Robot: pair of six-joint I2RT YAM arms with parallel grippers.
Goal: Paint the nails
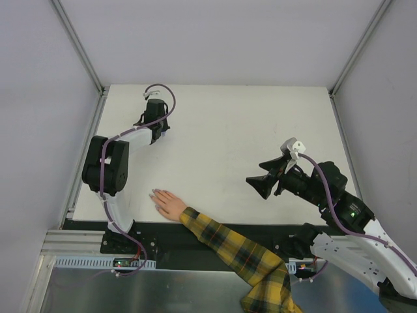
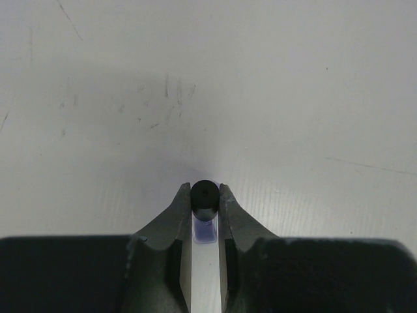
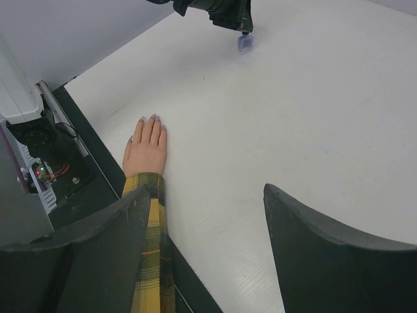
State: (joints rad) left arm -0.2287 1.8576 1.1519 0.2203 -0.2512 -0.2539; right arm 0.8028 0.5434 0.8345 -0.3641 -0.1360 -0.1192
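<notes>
The peach mannequin hand [image 1: 168, 204] lies flat at the table's near edge, with a yellow-and-black plaid sleeve [image 1: 238, 253]. Its pale lilac nails [image 1: 155, 193] point to the far left; they also show in the right wrist view [image 3: 147, 120]. My left gripper [image 2: 204, 189] is at the far left of the table [image 1: 154, 111], shut on the black cap of the small purple polish bottle [image 2: 205, 229]. The bottle also shows in the right wrist view [image 3: 245, 43]. My right gripper [image 1: 260, 185] is open and empty, right of the hand, with its fingers [image 3: 98, 241] wide apart.
The white table [image 1: 241, 130] is walled by grey panels on the left, back and right. A black strip and a metal rail [image 1: 78, 261] with the arm bases run along the near edge. The sleeve hangs over that edge.
</notes>
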